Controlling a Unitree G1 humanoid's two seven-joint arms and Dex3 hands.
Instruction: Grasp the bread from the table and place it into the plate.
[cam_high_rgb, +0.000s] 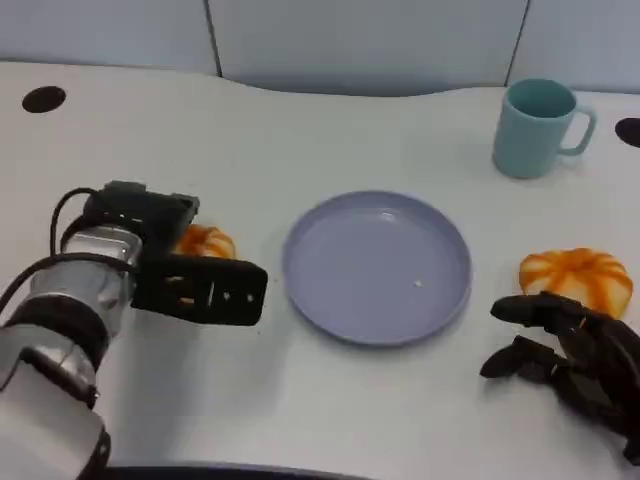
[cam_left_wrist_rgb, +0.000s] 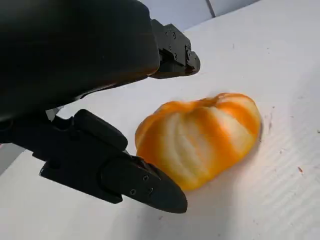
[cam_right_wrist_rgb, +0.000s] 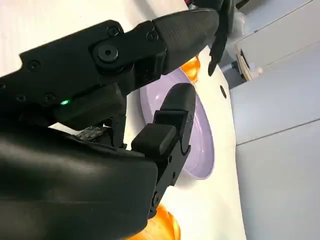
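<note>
Two orange-and-white striped breads lie on the white table, one on each side of a lavender plate. The left bread is partly hidden behind my left hand. In the left wrist view that bread lies between the spread fingers of my left hand, which holds nothing. The right bread lies just beyond my right hand, whose fingers are apart and hold nothing. The right wrist view has my right hand beside the plate, with bread beside the hand.
A teal mug stands at the back right, behind the plate. Dark round holes mark the table's far corners. A pale wall panel runs along the far edge. Bare table lies in front of the plate.
</note>
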